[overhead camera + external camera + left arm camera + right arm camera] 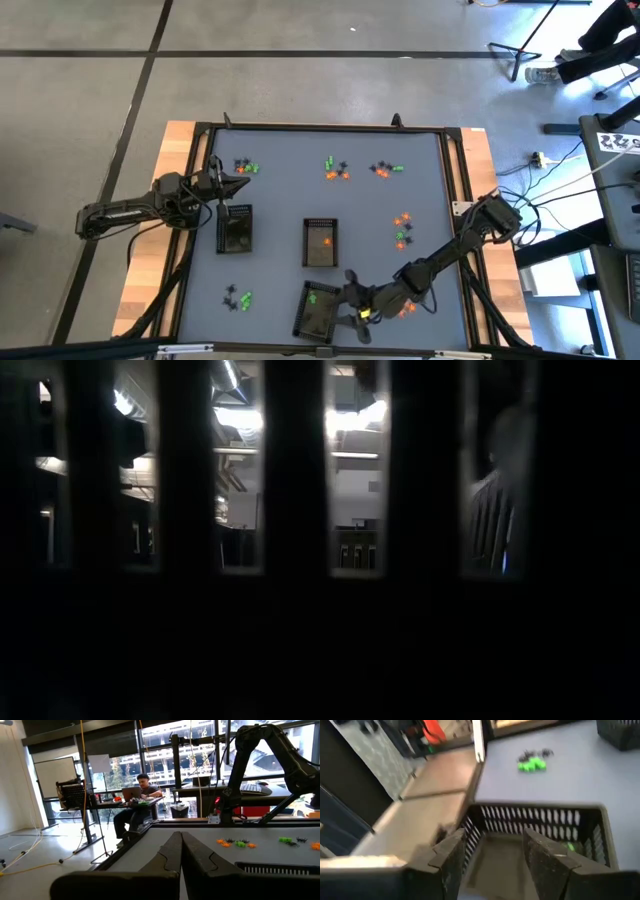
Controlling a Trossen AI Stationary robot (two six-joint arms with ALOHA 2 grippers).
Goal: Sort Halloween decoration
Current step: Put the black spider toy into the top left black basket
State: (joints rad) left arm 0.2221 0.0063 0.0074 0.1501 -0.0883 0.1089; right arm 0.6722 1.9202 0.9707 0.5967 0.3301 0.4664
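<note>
Small orange, green and black trinkets lie in clusters on the grey mat: near the far edge point(245, 167), point(335, 170), point(385, 170), at the right point(402, 230), and near the front point(238, 297). My left gripper point(238, 185) hovers shut just beyond the left tray point(235, 228); its fingers point(181, 845) meet. My right gripper point(352, 300) is open beside the near tray point(318, 308). In the right wrist view it point(492, 852) looks over that tray's wall point(535, 815), with a green trinket point(568, 847) inside.
A centre tray point(320, 242) holds an orange trinket. More orange trinkets point(405, 310) lie under the right forearm. A raised black frame point(330, 128) borders the mat. The low view is blocked by dark slats. A person sits at a desk point(142, 795) beyond the table.
</note>
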